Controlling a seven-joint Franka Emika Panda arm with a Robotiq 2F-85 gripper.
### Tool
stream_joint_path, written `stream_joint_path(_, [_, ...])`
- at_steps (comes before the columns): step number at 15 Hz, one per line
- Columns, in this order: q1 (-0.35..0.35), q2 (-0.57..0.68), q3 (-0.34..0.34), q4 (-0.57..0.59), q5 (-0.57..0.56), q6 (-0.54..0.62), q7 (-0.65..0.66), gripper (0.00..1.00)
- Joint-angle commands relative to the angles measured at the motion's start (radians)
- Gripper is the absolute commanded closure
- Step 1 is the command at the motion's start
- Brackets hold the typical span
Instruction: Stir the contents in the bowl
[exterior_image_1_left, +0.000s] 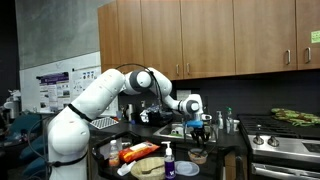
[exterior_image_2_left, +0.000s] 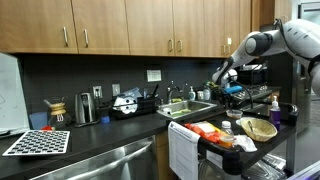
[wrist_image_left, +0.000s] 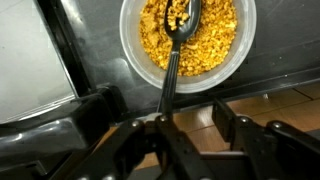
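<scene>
The bowl (wrist_image_left: 130, 55) was set on a dark top (wrist_image_left: 285, 60), close to its edge. It was seen from right above in the wrist view. It was filled with the contents (wrist_image_left: 215, 45), which were shown there as small yellow-orange bits. A dark spoon (wrist_image_left: 172, 75) was stuck into them, and its handle was leaned out over the pale rim.

In an exterior view a flat blue-grey dish (exterior_image_1_left: 187, 169) and a soap bottle (exterior_image_1_left: 168, 155) were seen near the bowl on the same top. Brown wooden cupboards (exterior_image_1_left: 200, 35) were hung along the wall. A stove (exterior_image_1_left: 285, 145) was placed at one side. A sink (exterior_image_2_left: 190, 107) was set into a long black counter (exterior_image_2_left: 110, 130).

The white arm (exterior_image_1_left: 110, 90) was bent up high and stretched out over the top. The gripper (wrist_image_left: 165, 120) was pointed down above the bowl. Its fingers were half open, and the end of the spoon's handle was not pinched between them.
</scene>
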Motion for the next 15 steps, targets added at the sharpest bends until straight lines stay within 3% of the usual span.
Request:
stream_joint_path(1, [-0.009, -0.022, 0.018, 0.005, 0.010, -0.014, -0.026, 0.24])
stream_joint_path(4, [-0.014, -0.009, 0.018, 0.030, 0.009, -0.019, -0.035, 0.02])
stream_joint_path(15, [-0.063, 0.030, 0.025, 0.069, 0.027, -0.039, -0.059, 0.00])
